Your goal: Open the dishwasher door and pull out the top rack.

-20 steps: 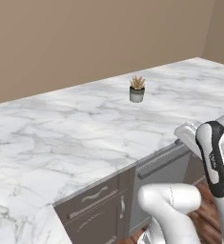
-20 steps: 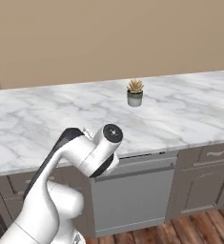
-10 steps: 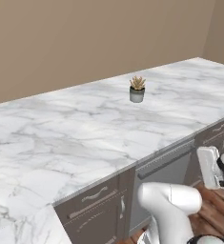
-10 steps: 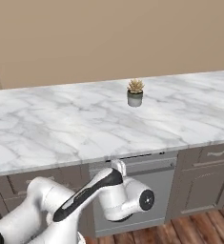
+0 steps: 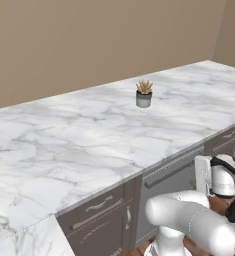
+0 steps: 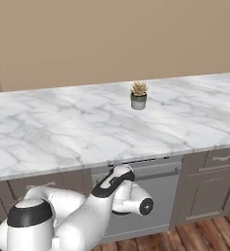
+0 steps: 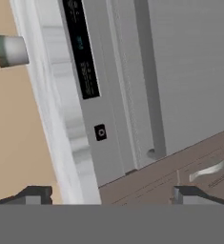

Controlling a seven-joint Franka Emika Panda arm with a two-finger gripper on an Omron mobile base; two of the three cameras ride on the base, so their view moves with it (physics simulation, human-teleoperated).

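Note:
The dishwasher door [image 6: 166, 196] is shut under the marble counter, its grey panel [image 7: 194, 71] upright and its long dark bar handle [image 7: 149, 81] along the top edge. A black control strip [image 7: 82, 52] runs beside the handle. My gripper [image 7: 113, 195] is open, a short way in front of the door's upper edge, its fingertips [image 7: 35, 194] wide apart with nothing between them. The hand view is rolled sideways. The arm [image 6: 131, 203] hangs low in front of the door [image 5: 161, 189]. The top rack is hidden behind the shut door.
A small potted plant [image 6: 138, 95] stands on the marble counter [image 6: 62, 127] above the dishwasher. Brown cabinet drawers with curved handles [image 6: 223, 158] flank the door on both sides. A wood floor [image 6: 204, 235] lies below.
The arm has swung down from counter height to the front of the dishwasher, and the hand now faces the door's top edge. The door has stayed shut.

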